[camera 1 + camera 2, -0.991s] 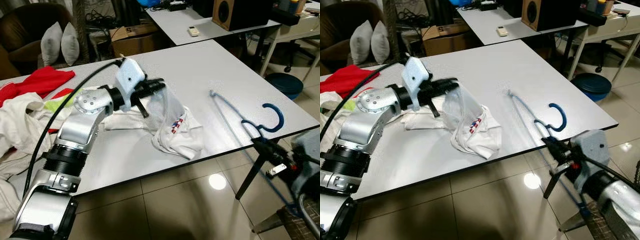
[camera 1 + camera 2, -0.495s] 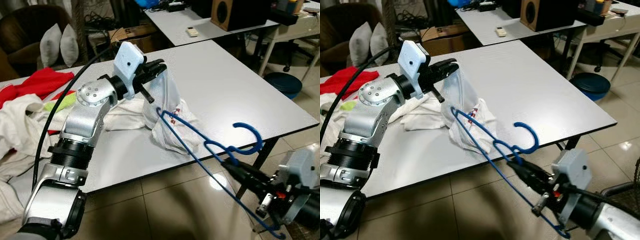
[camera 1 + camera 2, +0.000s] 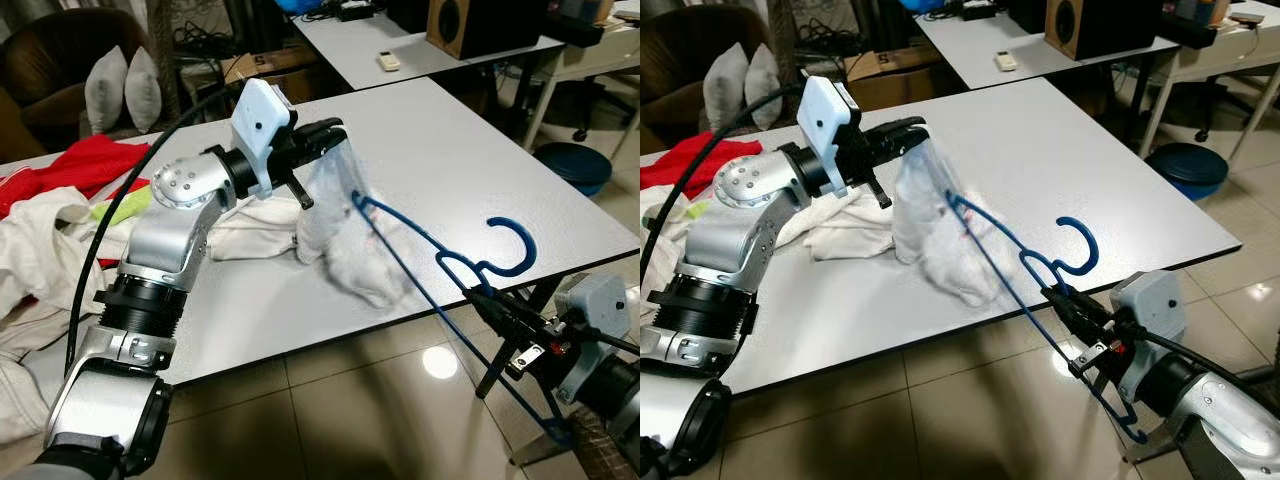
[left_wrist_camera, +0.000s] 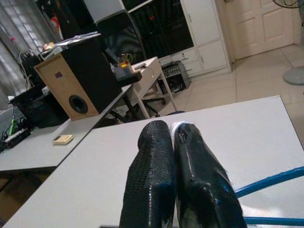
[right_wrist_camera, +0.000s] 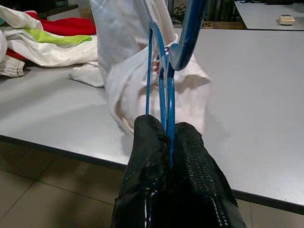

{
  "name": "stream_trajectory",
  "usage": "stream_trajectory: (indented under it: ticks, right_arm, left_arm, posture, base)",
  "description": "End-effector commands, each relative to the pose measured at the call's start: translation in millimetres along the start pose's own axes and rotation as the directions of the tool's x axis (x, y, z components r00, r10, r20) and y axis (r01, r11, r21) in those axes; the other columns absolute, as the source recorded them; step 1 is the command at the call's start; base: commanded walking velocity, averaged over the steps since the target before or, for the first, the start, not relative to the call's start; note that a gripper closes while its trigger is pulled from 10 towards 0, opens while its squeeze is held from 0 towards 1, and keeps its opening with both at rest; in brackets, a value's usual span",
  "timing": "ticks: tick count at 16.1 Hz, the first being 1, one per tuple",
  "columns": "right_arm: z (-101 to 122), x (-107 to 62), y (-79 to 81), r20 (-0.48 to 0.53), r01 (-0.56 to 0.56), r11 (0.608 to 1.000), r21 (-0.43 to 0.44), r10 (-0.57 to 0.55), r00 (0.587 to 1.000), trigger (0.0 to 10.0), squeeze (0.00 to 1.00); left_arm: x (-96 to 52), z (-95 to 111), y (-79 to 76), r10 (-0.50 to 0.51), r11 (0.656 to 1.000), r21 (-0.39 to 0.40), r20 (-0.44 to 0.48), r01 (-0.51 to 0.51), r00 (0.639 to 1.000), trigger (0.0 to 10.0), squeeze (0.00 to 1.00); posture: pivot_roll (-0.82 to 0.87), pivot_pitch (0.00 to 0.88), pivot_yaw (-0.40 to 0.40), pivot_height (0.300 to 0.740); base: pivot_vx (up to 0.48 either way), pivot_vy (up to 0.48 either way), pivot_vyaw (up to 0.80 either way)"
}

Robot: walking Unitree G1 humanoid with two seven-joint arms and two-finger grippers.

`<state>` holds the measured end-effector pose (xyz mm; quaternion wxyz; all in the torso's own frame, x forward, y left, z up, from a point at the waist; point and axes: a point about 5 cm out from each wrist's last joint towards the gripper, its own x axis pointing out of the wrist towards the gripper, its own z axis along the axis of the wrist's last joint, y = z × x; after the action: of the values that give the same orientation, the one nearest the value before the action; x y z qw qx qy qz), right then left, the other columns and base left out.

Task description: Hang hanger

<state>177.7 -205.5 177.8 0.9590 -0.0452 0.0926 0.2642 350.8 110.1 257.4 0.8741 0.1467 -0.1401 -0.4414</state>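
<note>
Left eye view: the blue hanger (image 3: pixel 440 262) is pinched near its neck by the right gripper (image 3: pixel 500 315), its long axis running toward ten o'clock (tip just at the cloth) to the white garment (image 3: pixel 335 225) held clamped above the table (image 3: pixel 480 160) by the left gripper (image 3: pixel 325 135).

White garment (image 3: pixel 340 235) on the table (image 3: pixel 480 180) — hanger (image 3: pixel 440 265) right of it, clothes pile (image 3: pixel 50 230) left
</note>
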Motion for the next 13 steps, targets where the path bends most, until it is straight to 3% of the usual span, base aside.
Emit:
stream_trajectory:
  ticks: [1,3,4,5,6,8,11,13]
  right_arm:
    - [-2,0.9,-5.5,-0.024,0.039,0.999,-0.022,-0.039,0.999,10.0,0.0]
    - [-3,2.0,-10.1,-0.029,0.066,0.997,-0.036,-0.067,0.997,10.0,0.0]
    - [28,7.8,-46.6,0.139,0.232,0.966,-0.113,-0.216,0.966,10.0,0.0]
    - [37,5.8,-53.1,0.189,0.269,0.955,-0.124,-0.243,0.951,10.0,0.0]
    - [37,4.6,-54.0,0.194,0.277,0.953,-0.124,-0.25,0.949,10.0,0.0]
    - [21,1.3,-52.4,0.109,0.273,0.947,-0.169,-0.257,0.96,10.0,0.0]
    - [14,2.2,-41.8,0.085,0.189,0.971,-0.148,-0.178,0.98,10.0,0.0]
    - [3,0.5,-19.4,0.04,0.061,0.992,-0.111,-0.056,0.998,10.0,0.0]
  left_arm:
    - [-2.0,8,2.5,-0.01,1.0,0.023,0.018,0.009,1.0,0.0,0.0]
    - [-3.6,9,2.2,-0.019,1.0,0.022,0.016,0.019,1.0,0.0,0.0]
    - [-19.4,27,28.2,0.095,0.995,0.029,0.092,-0.098,0.991,0.0,0.0]
    - [-24.3,25,30.6,0.091,0.995,0.038,0.057,-0.093,0.994,0.0,0.0]
    - [-25.9,23,29.5,0.082,0.996,0.042,0.035,-0.083,0.996,0.0,0.0]
    - [-36.2,-8,8.2,0.014,1.0,0.016,-0.105,-0.012,0.994,0.0,0.0]
    - [-35.7,-11,-1.7,0.026,0.999,-0.027,-0.095,-0.028,0.995,0.0,0.0]
    - [-29.7,-21,-9.2,0.094,0.993,-0.058,-0.123,-0.102,0.988,0.0,0.0]
  posture:
    - [-0.34,0.0,0.133,0.74]
    - [-0.34,0.0,0.132,0.74]
    - [-0.33,0.0,0.116,0.74]
    - [-0.33,0.0,0.113,0.74]
    - [-0.33,0.0,0.111,0.74]
    - [-0.33,0.0,0.108,0.74]
    - [-0.32,0.0,0.098,0.74]
    - [-0.32,0.0,0.098,0.74]
  base:
    - [0.0,0.0,0.0]
    - [0.0,0.0,0.0]
    - [0.0,0.0,0.0]
    - [0.0,0.0,0.0]
    - [0.0,0.0,0.0]
    - [0.0,0.0,0.0]
    - [0.0,0.0,0.0]
    - [0.0,0.0,0.0]
